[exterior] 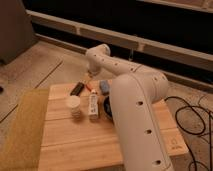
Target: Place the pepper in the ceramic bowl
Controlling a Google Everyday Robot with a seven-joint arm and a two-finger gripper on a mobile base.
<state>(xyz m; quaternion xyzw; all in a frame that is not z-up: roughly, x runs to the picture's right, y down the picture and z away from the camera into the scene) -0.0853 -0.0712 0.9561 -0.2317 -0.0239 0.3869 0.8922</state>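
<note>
The pepper [90,88] is a tiny red-orange sliver lying on the wooden table [75,140] near its far edge, between a dark oblong block and a blue object. The black ceramic bowl [106,106] sits to the right of a white tube, and my arm hides most of it. My white arm reaches from the lower right over the table and bends down at the far edge. My gripper [90,75] hangs just above and behind the pepper.
A dark oblong block [76,89], a small white ribbed cup [73,106], a white tube [93,105] and a blue object [104,86] lie around the pepper. A yellow-green mat [22,130] lies on the floor to the table's left. Cables [192,120] lie on the floor at the right.
</note>
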